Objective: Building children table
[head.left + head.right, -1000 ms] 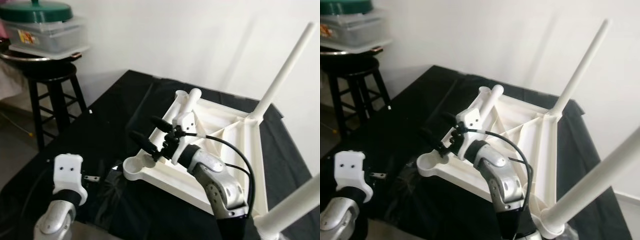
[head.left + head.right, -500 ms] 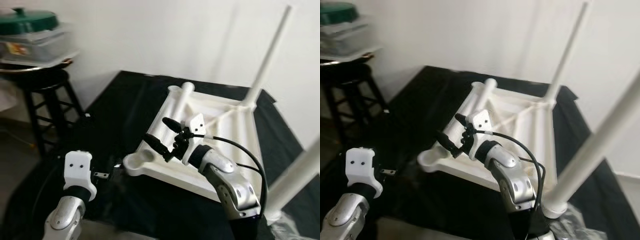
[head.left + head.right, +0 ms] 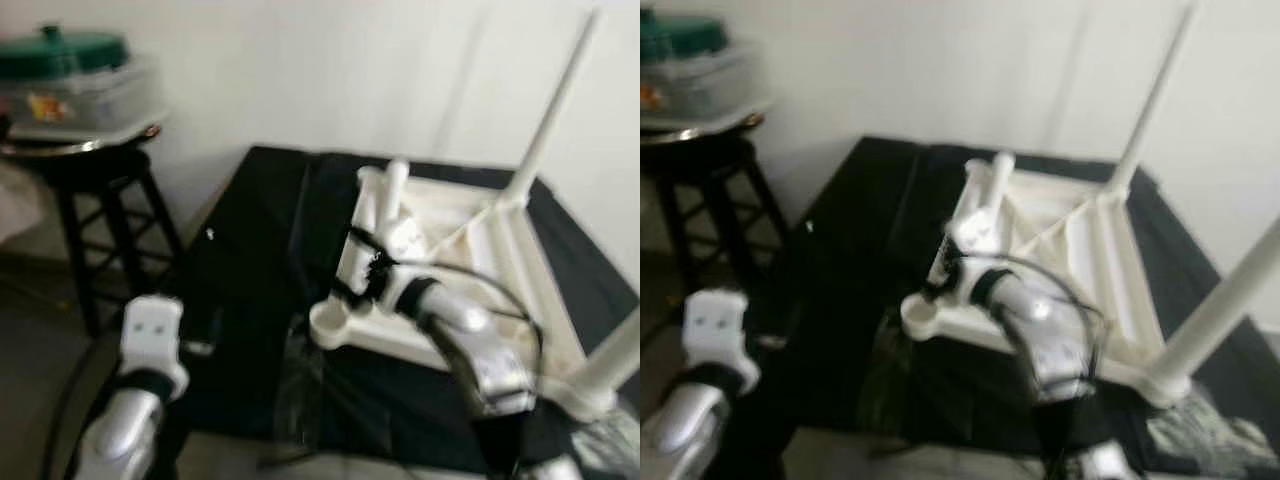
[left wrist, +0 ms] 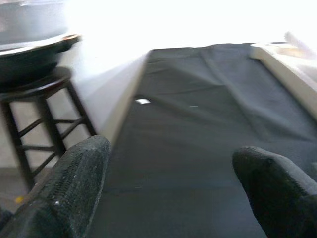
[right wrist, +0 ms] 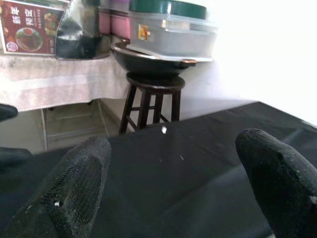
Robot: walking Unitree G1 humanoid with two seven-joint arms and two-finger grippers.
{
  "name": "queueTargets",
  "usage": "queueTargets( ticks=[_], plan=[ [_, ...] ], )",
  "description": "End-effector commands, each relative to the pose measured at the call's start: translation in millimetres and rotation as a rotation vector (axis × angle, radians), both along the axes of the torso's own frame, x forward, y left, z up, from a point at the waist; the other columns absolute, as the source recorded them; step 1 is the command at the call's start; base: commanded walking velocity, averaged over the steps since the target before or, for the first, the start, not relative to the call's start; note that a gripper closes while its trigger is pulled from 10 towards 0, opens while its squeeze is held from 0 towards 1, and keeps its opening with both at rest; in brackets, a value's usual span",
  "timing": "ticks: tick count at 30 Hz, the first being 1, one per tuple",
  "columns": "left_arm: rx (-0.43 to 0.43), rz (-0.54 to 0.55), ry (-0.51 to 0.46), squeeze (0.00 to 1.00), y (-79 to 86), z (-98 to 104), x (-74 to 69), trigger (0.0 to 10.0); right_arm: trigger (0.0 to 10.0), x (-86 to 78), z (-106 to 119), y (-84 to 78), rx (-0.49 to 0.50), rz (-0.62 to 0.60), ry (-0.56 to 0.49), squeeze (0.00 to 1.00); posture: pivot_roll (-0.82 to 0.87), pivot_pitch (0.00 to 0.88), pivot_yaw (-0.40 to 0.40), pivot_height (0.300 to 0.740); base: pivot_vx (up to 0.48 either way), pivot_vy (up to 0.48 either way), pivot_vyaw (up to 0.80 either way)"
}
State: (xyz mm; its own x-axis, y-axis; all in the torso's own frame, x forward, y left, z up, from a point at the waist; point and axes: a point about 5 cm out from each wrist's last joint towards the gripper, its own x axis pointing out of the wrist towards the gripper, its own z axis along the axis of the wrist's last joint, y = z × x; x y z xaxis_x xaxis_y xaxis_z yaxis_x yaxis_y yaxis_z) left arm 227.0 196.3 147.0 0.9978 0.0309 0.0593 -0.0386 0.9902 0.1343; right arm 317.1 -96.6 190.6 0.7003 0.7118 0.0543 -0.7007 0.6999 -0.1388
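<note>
Across the middle of the left eye view, blurred, the white children's table (image 3: 480, 250) lies upside down on a black cloth (image 3: 260, 260), its underside ribs facing up, which I judge is how the legs get fitted. One leg (image 3: 555, 100) stands up toward the upper right corner, another leg (image 3: 615, 365) rises at the right edge, and a loose leg (image 3: 390, 195) lies along the frame near the centre. An open corner socket (image 3: 328, 322) sits at lower centre. The right gripper (image 3: 362, 270) hovers over the frame rail just above that socket, probably to handle the loose leg. The left gripper's white wrist block (image 3: 152, 340) sits at lower left, off the table. A dark stool (image 3: 90, 200) carrying a clear container with a green lid (image 3: 75, 70) stands at upper left

Moving to the right eye view, the same layout repeats, with the socket at lower centre and two legs upright on the right

Through the left wrist view, two black fingertips (image 4: 74, 183) stand well apart over bare cloth, holding nothing; the table's edge shows at the upper right

Lastly the right wrist view: its fingertips (image 5: 74, 188) are also spread wide and empty, looking over the cloth toward the stool
</note>
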Motion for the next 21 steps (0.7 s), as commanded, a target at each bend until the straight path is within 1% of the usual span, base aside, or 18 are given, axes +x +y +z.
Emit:
queueTargets(
  ticks=[1,2,3,4,5,6,7,8,12,13,14,15,17,19,21],
  plan=[
    [-0.001,-0.022,0.002,0.00,-5.4,-0.9,0.5,10.0,10.0,4.5,-1.3,-11.8,-0.061,-0.040,-0.017,0.00,-0.07,0.012,-0.082,0.740,0.000,0.000,-0.80],
    [0.000,-0.023,0.001,0.00,-5.5,-0.8,0.5,10.0,10.0,5.0,-0.9,-11.7,-0.083,-0.034,-0.032,0.00,-0.07,0.012,-0.082,0.740,0.000,0.000,-0.80],
    [0.000,-0.023,0.001,0.00,-5.5,-0.8,0.5,10.0,10.0,5.0,-0.9,-11.7,-0.083,-0.034,-0.032,0.00,-0.07,0.012,-0.082,0.740,0.000,0.000,-0.80],
    [0.002,-0.024,-0.001,0.00,-5.7,-0.6,0.4,10.0,10.0,5.3,-2.2,-10.1,-0.167,-0.015,-0.072,0.00,-0.07,0.012,-0.082,0.740,0.000,0.000,-0.80],
    [0.002,-0.024,-0.001,0.00,-5.7,-0.6,0.4,10.0,10.0,5.3,-2.2,-10.1,-0.167,-0.015,-0.072,0.00,-0.07,0.012,-0.082,0.740,0.000,0.000,-0.80],
    [0.003,-0.028,-0.004,0.00,-6.3,-0.5,0.1,10.0,10.0,6.3,-3.7,-9.2,-0.237,-0.001,-0.102,0.00,-0.07,0.013,-0.082,0.740,0.000,0.000,-0.80],
    [0.003,-0.028,-0.004,0.00,-6.3,-0.5,0.1,10.0,10.0,6.3,-3.7,-9.2,-0.237,-0.001,-0.102,0.00,-0.07,0.013,-0.082,0.740,0.000,0.000,-0.80],
    [0.004,-0.031,-0.006,0.00,-6.7,-0.5,-0.2,10.0,10.0,7.2,-4.9,-8.7,-0.281,0.008,-0.120,0.00,-0.07,0.013,-0.082,0.740,0.000,0.000,-0.80],
    [0.004,-0.041,-0.007,0.00,-8.4,-0.9,-1.0,10.0,10.0,9.8,-3.1,-6.5,-0.313,0.020,-0.137,0.00,-0.07,0.017,-0.085,0.740,0.000,0.000,-0.69],
    [0.004,-0.045,-0.006,0.00,-9.2,-1.2,-1.4,10.0,10.0,10.5,-3.1,-3.4,-0.339,0.034,-0.147,0.00,-0.06,0.018,-0.085,0.740,0.000,0.000,0.00],
    [0.009,-0.053,-0.005,0.00,-10.4,-1.5,-1.6,10.0,10.0,8.9,-6.8,1.7,-0.400,0.078,-0.158,0.00,-0.06,0.019,-0.086,0.740,0.000,0.000,0.00],
    [0.009,-0.053,-0.005,0.00,-10.4,-1.5,-1.6,10.0,10.0,8.9,-6.8,1.7,-0.400,0.078,-0.158,0.00,-0.06,0.019,-0.086,0.740,0.000,0.000,0.00],
    [0.015,-0.063,-0.004,0.00,-12.0,-1.7,-2.1,10.0,10.0,6.4,-15.5,7.1,-0.506,0.140,-0.159,0.00,-0.06,0.022,-0.087,0.740,0.000,0.000,0.00],
    [0.015,-0.065,-0.004,0.00,-12.6,-1.6,-2.6,10.0,10.0,6.4,-19.5,9.4,-0.536,0.166,-0.145,0.00,-0.06,0.023,-0.088,0.740,0.000,0.000,0.00],
    [0.014,-0.066,-0.005,0.00,-12.9,-1.4,-3.0,10.0,10.0,7.9,-19.8,11.4,-0.531,0.172,-0.143,0.00,-0.06,0.028,-0.087,0.740,0.000,0.000,0.00]
  ],
)
